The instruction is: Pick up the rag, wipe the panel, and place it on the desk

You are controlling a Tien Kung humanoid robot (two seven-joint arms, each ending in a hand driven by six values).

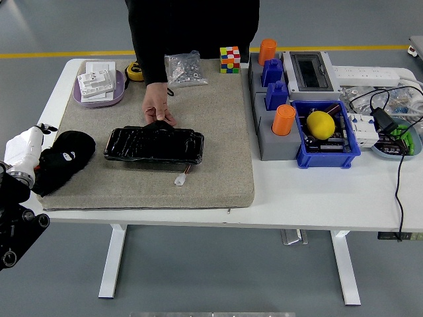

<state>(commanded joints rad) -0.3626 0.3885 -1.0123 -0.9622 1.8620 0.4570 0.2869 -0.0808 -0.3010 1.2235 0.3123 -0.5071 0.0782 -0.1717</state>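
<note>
At the frame's left edge we see our left hand (pixel 23 153), white, just beside the black rag (pixel 63 158); its open fingers do not grip it. The rag lies on the left margin of the tan mat (pixel 218 145), near the table's (pixel 317 198) near-left corner. The black panel (pixel 153 144) lies left of centre on the mat, long axis running left to right. A person's hand (pixel 157 105) touches its far edge. Open mat lies to the panel's right and in front.
</note>
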